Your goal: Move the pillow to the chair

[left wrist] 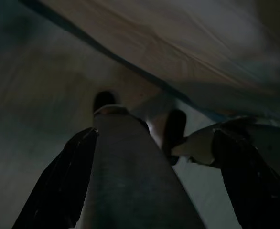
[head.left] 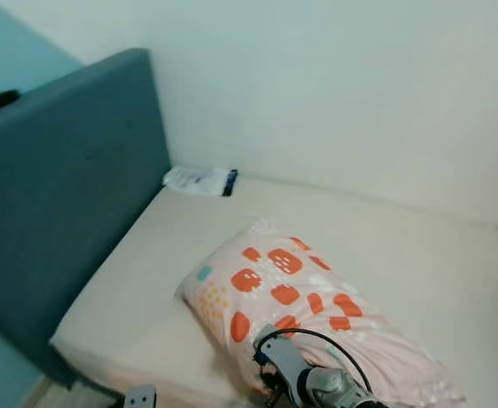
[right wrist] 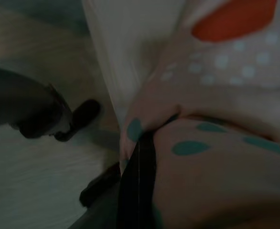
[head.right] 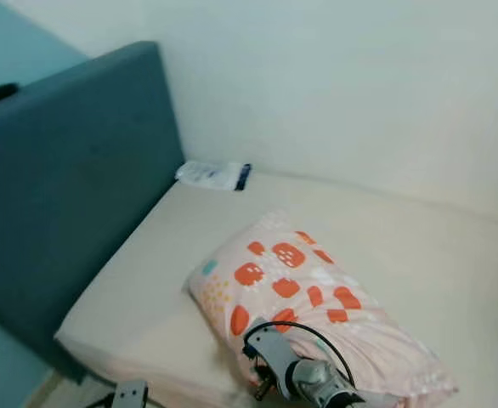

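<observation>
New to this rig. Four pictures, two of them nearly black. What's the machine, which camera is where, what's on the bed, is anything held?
It is a walking humanoid robot with two silver arms, each ending in two long black fingers. The two bright pictures come from its head, looking down at a bed with a blue headboard. On the bed lie a pillow with orange patches and a small white packet by the wall. The dark pictures come from wrist cameras. The right gripper is pressed into the pillow's edge, a fold of fabric pinched between its two closed fingers. The left gripper hangs low, open.
</observation>
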Robot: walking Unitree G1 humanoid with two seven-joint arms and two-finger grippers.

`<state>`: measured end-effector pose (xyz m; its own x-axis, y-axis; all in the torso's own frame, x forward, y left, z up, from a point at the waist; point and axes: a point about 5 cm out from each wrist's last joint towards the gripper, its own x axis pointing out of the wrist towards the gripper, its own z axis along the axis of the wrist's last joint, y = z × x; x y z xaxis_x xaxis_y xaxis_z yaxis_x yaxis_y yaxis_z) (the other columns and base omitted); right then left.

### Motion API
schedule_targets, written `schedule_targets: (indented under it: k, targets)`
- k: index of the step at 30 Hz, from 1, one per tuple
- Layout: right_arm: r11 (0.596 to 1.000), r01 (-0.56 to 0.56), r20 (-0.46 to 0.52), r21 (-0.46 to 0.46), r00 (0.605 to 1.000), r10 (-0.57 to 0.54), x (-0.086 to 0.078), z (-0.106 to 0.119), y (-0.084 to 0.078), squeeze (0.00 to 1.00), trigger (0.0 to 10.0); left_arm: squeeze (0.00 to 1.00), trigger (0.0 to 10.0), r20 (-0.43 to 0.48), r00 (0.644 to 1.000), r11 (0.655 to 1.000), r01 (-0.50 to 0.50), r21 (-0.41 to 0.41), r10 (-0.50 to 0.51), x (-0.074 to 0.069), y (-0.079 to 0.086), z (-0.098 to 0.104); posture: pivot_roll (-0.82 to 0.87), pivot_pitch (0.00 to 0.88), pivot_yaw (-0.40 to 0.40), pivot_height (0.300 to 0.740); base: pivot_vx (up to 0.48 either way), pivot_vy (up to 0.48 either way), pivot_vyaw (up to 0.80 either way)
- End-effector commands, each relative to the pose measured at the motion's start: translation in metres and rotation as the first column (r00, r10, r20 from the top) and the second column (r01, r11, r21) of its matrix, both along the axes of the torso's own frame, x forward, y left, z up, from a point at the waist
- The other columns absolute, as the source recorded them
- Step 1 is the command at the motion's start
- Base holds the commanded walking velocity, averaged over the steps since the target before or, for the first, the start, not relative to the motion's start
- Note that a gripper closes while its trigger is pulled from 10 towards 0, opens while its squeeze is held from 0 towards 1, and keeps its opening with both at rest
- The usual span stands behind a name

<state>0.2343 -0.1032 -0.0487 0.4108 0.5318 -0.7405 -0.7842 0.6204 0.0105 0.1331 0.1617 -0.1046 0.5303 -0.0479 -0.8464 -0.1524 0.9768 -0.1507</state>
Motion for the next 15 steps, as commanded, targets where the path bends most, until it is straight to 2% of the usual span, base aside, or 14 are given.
schedule_targets:
  k: [1,15]
  targets:
    - [0.997,-0.07,0.009,0.03,0.998,0.07,-0.0017,0.0021,0.0141,0.0,10.0,0.0,10.0,-0.044,0.999,1.0,0.014,0.0,-0.014,-0.01,-0.0005,-0.0038,-0.05,0.028,-0.054,0.74,0.0,0.0,0.78]
    - [0.994,-0.092,0.033,0.066,0.995,0.09,0.0002,0.0058,0.018,0.0,10.0,0.0,10.0,-0.04,0.999,0.999,0.032,0.006,-0.031,-0.0079,-0.001,-0.0031,-0.05,0.03,-0.051,0.74,0.0,0.0,0.78]
